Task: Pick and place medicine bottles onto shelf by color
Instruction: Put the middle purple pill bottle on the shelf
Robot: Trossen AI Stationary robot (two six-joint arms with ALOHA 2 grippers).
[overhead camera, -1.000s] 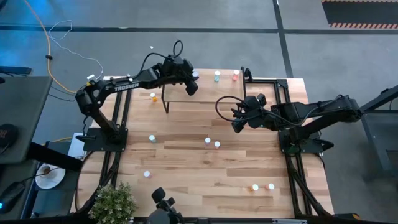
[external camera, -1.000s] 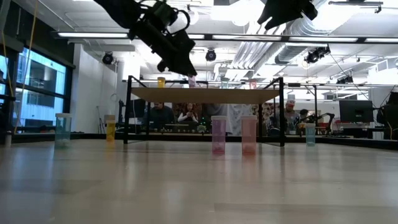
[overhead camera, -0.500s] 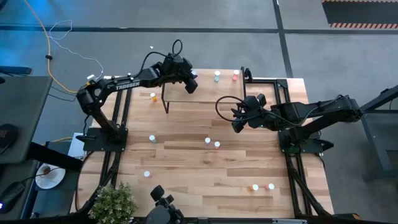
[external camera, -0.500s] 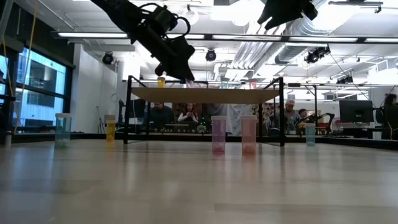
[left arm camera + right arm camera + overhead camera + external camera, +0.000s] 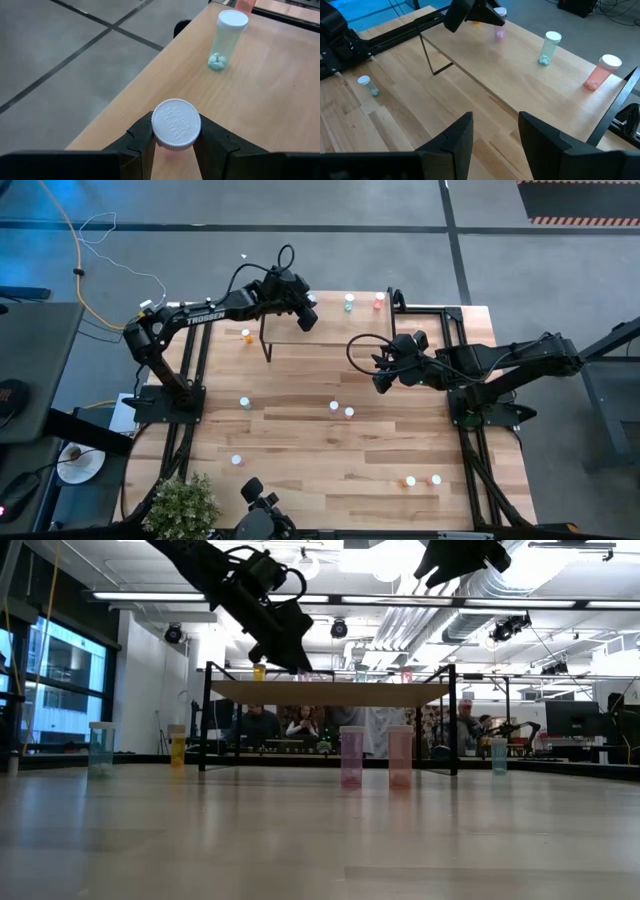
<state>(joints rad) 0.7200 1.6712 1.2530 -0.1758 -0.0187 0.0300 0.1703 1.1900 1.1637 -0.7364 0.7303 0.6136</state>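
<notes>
Left wrist view: left gripper [image 5: 176, 145] jaws clamping pink bottle [image 5: 176, 127] near shelf [image 5: 260, 95] edge.

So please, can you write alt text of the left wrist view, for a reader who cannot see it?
The left gripper holds a pink medicine bottle by its white cap, over the edge of the light-wood shelf. Farther along the shelf stands a teal-green bottle with pills inside, and grey floor lies beyond.

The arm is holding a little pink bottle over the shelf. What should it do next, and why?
Probably open its fingers and lift away. The left gripper pinches the pink bottle by its white cap, and the bottle looks to be standing on the shelf, apart from the teal bottle.
</notes>
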